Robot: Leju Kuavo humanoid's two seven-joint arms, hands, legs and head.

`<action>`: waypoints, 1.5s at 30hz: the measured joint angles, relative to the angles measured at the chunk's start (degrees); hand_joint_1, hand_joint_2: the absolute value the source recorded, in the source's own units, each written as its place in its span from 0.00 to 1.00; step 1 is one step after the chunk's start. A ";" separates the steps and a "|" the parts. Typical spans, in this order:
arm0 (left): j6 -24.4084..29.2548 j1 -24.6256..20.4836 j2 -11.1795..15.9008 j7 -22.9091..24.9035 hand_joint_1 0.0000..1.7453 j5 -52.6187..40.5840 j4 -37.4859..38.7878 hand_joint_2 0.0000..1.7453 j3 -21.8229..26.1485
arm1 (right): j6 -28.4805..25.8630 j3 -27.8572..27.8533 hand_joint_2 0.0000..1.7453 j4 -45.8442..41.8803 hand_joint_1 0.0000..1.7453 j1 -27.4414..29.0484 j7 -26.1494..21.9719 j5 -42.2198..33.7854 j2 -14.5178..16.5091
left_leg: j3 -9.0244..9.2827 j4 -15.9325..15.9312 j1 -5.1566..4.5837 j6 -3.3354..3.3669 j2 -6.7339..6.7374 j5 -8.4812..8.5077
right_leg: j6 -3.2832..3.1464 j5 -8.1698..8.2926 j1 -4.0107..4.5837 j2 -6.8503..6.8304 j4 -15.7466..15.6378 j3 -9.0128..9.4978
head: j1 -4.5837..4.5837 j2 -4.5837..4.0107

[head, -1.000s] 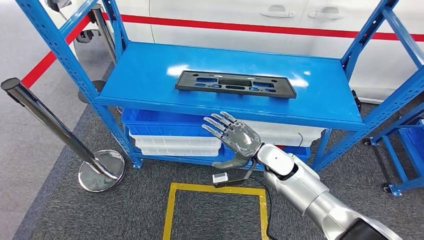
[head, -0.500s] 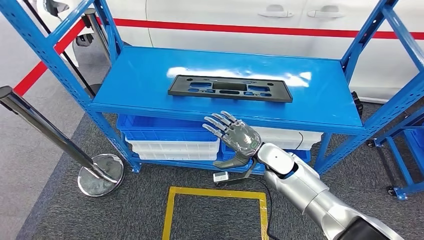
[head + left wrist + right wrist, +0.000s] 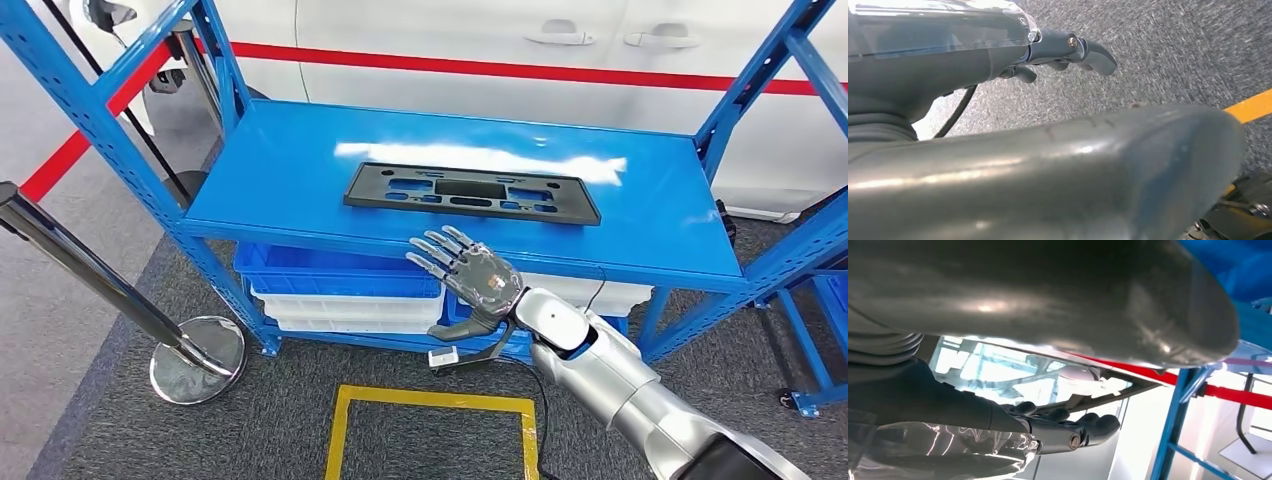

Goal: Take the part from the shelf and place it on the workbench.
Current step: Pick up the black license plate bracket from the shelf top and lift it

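Nearest the camera, at the lower centre of the head view, a yellow taped square [image 3: 430,430] is lying on the grey carpet [image 3: 250,420]. From the lower right corner the silver right arm [image 3: 620,385] is reaching up toward the middle of the frame, and the right hand [image 3: 470,280] is hovering in front of the shelf's front edge with its fingers [image 3: 440,250] spread apart and nothing in them. It is sitting just below and in front of the part, not touching it. A small white box on a black cable [image 3: 441,356] is hanging from the wrist under the hand.

In the left wrist view the left hand [image 3: 1068,50] is hanging over the carpet, its dark fingers curling slightly; whether they are apart or together cannot be told from here.

At the lower left of the head view a chrome stanchion post [image 3: 80,260] is leaning up from its round base [image 3: 197,346]. Behind the hand, blue and white stacked bins [image 3: 340,290] are sitting on the lower level of the blue shelf [image 3: 280,160].

The part, a black rectangular plastic frame with cut-outs [image 3: 470,192], is lying flat on the shelf's top board, at the middle of the frame, well inside the edges.

Farthest back, along the upper edge, a white car body with a red barrier belt in front of it is standing behind the shelf.
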 joint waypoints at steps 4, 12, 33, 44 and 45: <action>0.04 -0.21 -0.09 -0.15 0.00 0.00 0.00 0.00 0.01 | 0.08 0.01 0.00 0.11 0.00 -0.02 -0.01 -0.02 0.48 | 0.98 -0.37 0.27 0.77 -0.10 -0.59 | 0.80 -4.97 -0.53 0.48 13.23 -7.21 | 0.01 0.00; 0.19 -0.15 -0.13 -0.21 0.00 -0.01 0.01 0.00 0.03 | 0.12 0.09 0.00 0.36 0.00 -0.40 -0.09 -0.10 0.69 | 2.62 0.06 0.04 -0.73 -0.31 -2.63 | 0.01 4.39 -0.32 -0.20 0.53 -4.50 | 0.01 -0.01; 0.48 -0.54 0.20 -0.46 0.00 -0.54 0.00 0.00 0.03 | 0.21 0.51 0.00 0.74 0.00 -1.60 -0.37 -0.57 0.20 | 0.93 -0.56 0.24 0.52 -0.17 -0.30 | 0.52 -2.30 -0.26 0.34 6.88 -4.19 | 0.01 -0.01; 0.31 -0.67 0.15 -0.36 0.00 -0.52 0.00 0.00 0.03 | 0.65 0.60 0.00 1.65 0.00 -2.63 -0.05 -0.51 0.58 | 2.97 -0.09 0.01 -1.26 -0.10 -3.05 | -0.40 5.08 -0.33 -0.20 0.28 -5.37 | 0.00 -0.01; 0.31 -0.68 0.15 -0.33 0.00 -0.52 0.00 0.00 0.03 | 0.62 0.58 0.00 1.79 0.00 -2.78 0.04 -0.51 0.54 | 3.03 0.13 0.06 -1.60 0.00 -3.32 | -0.72 5.04 -0.42 -0.17 0.08 -5.22 | 0.00 -0.02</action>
